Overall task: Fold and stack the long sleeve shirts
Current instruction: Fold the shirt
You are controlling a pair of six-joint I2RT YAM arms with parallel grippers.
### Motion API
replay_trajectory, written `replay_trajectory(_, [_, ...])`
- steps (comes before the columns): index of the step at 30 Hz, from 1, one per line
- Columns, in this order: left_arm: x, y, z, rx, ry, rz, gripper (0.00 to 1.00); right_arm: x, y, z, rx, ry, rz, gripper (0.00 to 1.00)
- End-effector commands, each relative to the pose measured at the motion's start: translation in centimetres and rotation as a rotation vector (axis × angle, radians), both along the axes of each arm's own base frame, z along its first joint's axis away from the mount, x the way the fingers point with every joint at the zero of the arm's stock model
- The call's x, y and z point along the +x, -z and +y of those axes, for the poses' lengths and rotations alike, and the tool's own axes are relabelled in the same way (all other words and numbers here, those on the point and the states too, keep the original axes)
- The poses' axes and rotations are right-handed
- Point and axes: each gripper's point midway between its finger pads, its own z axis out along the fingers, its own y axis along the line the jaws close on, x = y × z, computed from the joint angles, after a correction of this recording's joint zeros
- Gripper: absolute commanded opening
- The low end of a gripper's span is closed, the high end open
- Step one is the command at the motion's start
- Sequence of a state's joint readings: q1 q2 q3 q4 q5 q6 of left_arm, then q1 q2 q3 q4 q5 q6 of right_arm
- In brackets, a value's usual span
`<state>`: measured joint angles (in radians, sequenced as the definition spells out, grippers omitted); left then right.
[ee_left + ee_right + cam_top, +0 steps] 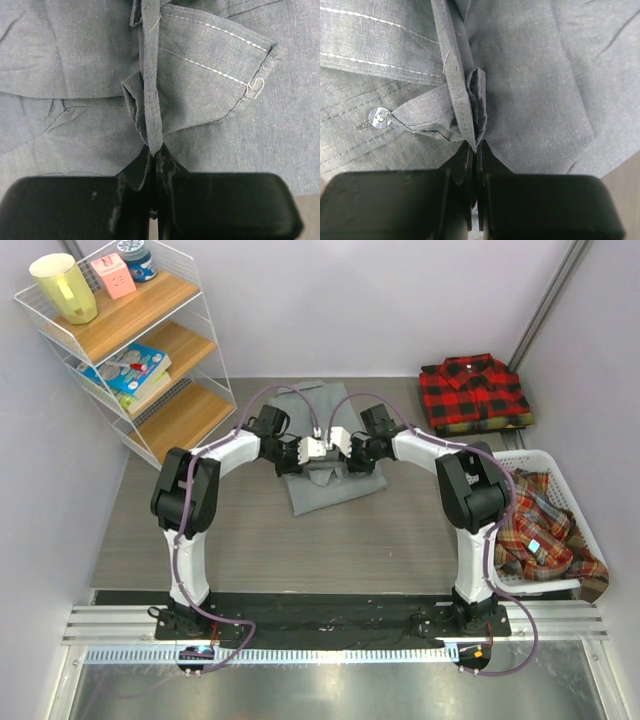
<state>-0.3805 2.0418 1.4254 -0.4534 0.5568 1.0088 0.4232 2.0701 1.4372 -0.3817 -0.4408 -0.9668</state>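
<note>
A plain grey long sleeve shirt (335, 490) lies partly folded at the middle of the table. My left gripper (303, 458) and right gripper (345, 455) meet close together over its middle. In the left wrist view the left gripper (156, 150) is shut on a pinched ridge of the grey shirt (75, 55), beside a stitched cuff (215, 70). In the right wrist view the right gripper (476, 147) is likewise shut on a bunched fold of the grey shirt (530, 75), near a button (380, 118). A folded red-and-black checked shirt (473, 392) rests at the back right.
A white basket (556, 476) at the right edge holds crumpled orange-brown-teal plaid shirts (540, 535). A wire shelf with wooden boards (150, 350) stands at the back left, carrying a yellow cup (64, 287) and books. The checked shirt sits on another folded plaid one (490, 425).
</note>
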Motion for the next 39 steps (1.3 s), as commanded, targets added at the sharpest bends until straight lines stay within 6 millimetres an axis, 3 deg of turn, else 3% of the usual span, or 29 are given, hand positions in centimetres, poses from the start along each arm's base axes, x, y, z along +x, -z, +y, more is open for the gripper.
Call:
replay_trajectory(1, [-6.1, 0.8, 2.4, 0.135, 0.015, 0.148, 0.02, -8.2, 2.6, -2.1, -0.180, 0.039, 0.209, 0.01])
replay_trajectory(2, [-7.0, -0.2, 2.1, 0.129, 0.042, 0.129, 0.02, -9.4, 2.0, -1.6, -0.170, 0.034, 0.221, 0.01])
replay_trajectory(3, [-8.7, 0.6, 2.6, 0.143, 0.054, 0.166, 0.01, -11.7, 2.5, -1.5, -0.164, 0.050, 0.287, 0.01])
replay_trajectory(6, [-11.6, -0.8, 2.2, 0.112, 0.075, 0.214, 0.02, -15.6, 1.8, -1.1, -0.132, 0.076, 0.374, 0.01])
replay_trajectory(8, [-12.8, -1.0, 2.3, 0.103, 0.072, 0.242, 0.02, -17.0, 1.1, -0.8, -0.104, 0.080, 0.421, 0.01])
replay_trajectory(14, [-12.0, -3.6, 2.1, 0.094, 0.043, 0.228, 0.02, -16.8, -2.2, -0.8, -0.076, 0.084, 0.414, 0.01])
replay_trajectory(18, [-10.5, -3.9, 2.0, 0.110, 0.035, 0.200, 0.02, -15.2, -3.4, -0.8, -0.083, 0.073, 0.411, 0.01])
replay_trajectory(24, [-7.6, -2.1, 2.8, 0.141, -0.034, 0.216, 0.12, -12.0, -1.6, -1.8, -0.117, 0.157, 0.459, 0.02])
replay_trajectory(25, [-7.3, -1.9, 2.9, 0.144, -0.043, 0.221, 0.13, -11.6, -1.5, -1.9, -0.114, 0.171, 0.464, 0.29])
replay_trajectory(28, [-7.1, -1.6, 3.3, 0.146, -0.060, 0.251, 0.18, -10.1, -2.1, -2.1, -0.096, 0.215, 0.476, 0.48])
replay_trajectory(31, [-6.5, -1.9, 3.7, 0.131, -0.111, 0.256, 0.19, -8.2, -3.7, -2.5, -0.045, 0.283, 0.464, 0.79])
replay_trajectory(34, [-5.4, -3.7, 4.4, 0.053, -0.224, 0.261, 0.23, -6.4, -6.5, -3.0, 0.037, 0.352, 0.444, 0.82])
replay_trajectory(38, [-3.8, -7.2, 6.5, -0.097, -0.423, 0.274, 0.44, -5.2, -9.9, -5.0, 0.130, 0.431, 0.426, 0.84])
replay_trajectory(39, [-3.7, -9.0, 7.4, -0.145, -0.506, 0.276, 0.45, -5.3, -10.9, -5.8, 0.149, 0.448, 0.425, 0.84])
